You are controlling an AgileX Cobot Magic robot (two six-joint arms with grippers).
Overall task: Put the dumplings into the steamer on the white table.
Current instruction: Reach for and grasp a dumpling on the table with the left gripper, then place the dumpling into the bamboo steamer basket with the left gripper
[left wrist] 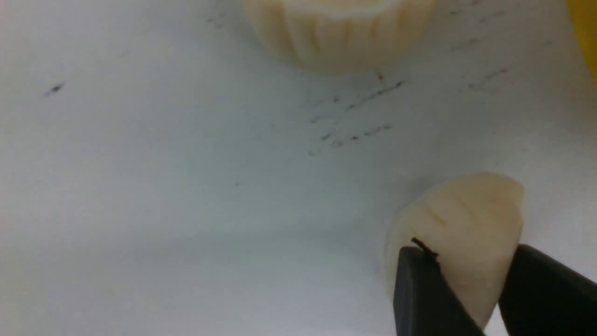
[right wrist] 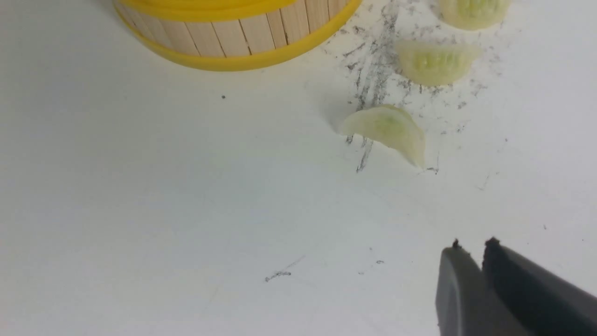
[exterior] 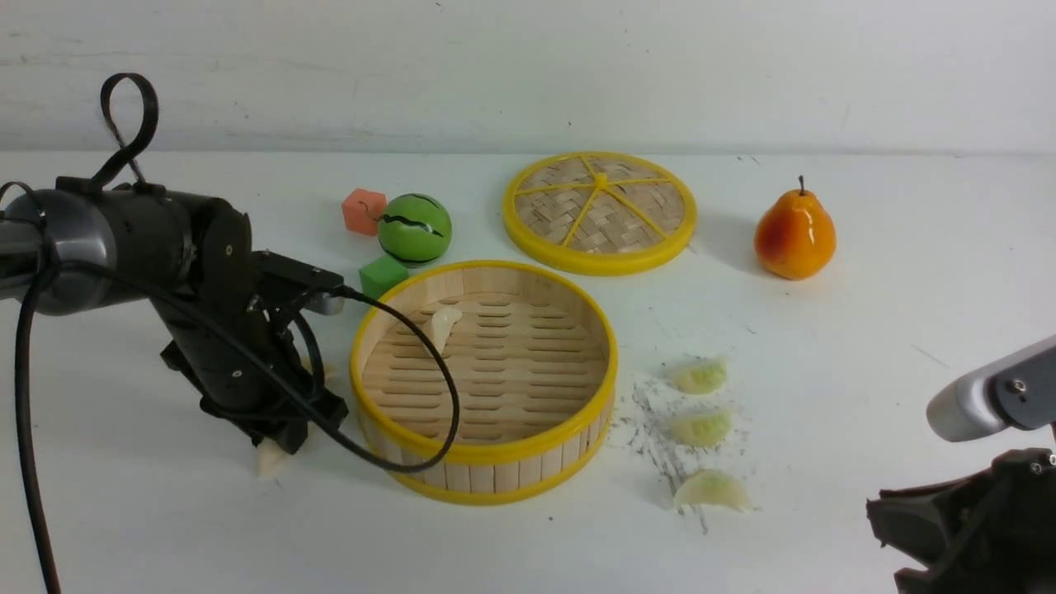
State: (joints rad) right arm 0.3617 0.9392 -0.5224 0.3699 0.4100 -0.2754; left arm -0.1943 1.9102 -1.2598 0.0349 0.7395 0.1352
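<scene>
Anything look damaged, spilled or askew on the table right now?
Only the grey-black scratch marks on the white table, around the three green dumplings right of the steamer: scuffing, not a spill. One cream dumpling leans against the steamer's inner wall. Left gripper pinches a second cream dumpling.

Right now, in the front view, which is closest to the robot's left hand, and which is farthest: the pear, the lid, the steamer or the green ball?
Counting from the left hand, which pinches a white dumpling:
1. The steamer, right beside the hand.
2. The green ball, farther back on the table.
3. The lid, behind the steamer and more to the right.
4. The pear, far off on the right.
</scene>
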